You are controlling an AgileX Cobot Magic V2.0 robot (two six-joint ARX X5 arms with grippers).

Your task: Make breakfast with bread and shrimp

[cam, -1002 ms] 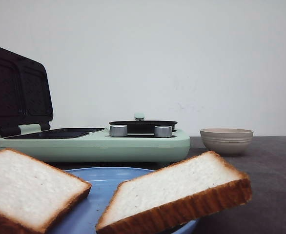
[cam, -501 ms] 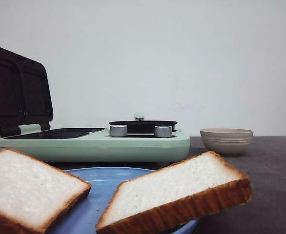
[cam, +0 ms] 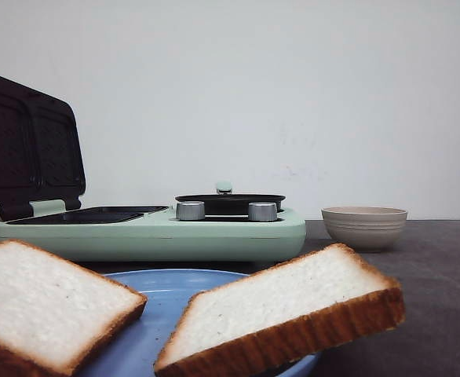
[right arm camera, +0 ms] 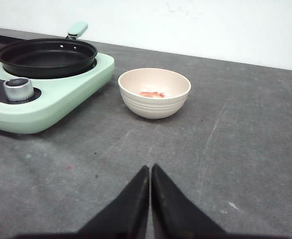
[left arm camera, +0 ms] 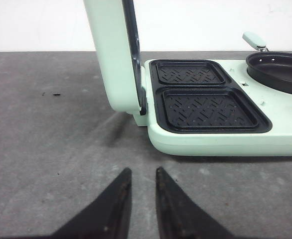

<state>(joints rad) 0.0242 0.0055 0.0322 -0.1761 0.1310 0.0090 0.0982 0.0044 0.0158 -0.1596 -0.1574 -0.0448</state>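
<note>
Front view, lower part of frame: two bread slices on blue plate [cam: 163, 294]. Left slice [cam: 45, 310] at lower left, lying flat-ish on plate; right slice [cam: 285, 310] at lower centre-right, tilted, one corner raised past plate's edge. Slices close, not clearly touching.

Mid-frame: mint-green breakfast maker [cam: 155, 232] on dark grey table [cam: 442, 267]. Lid [cam: 27, 149] up at left of frame, dark grill plates inside. Two silver knobs [cam: 190, 210] on front, black pan [cam: 230, 201] behind them w/ mint handle tip. Beige bowl [cam: 364, 226] at right of maker, apart from it.

Left wrist view: left gripper [left arm camera: 142, 185] at bottom centre, slightly parted, narrow gap btwn tips, nothing held. Above table, just short of maker's near edge. Lid seen edge-on at upper centre-left, two dark ridged grill wells [left arm camera: 208, 109] to right of it, both bare. Pan partly cut off at upper right.

Right wrist view: right gripper [right arm camera: 150, 178] at bottom centre, tips pressed together, nothing btwn them, over bare table. Bowl in upper centre of frame, shrimp [right arm camera: 152, 94] lying inside on bottom, orange-red, small. Pan at upper left w/ one knob below it.

Neither gripper visible in front view.
</note>
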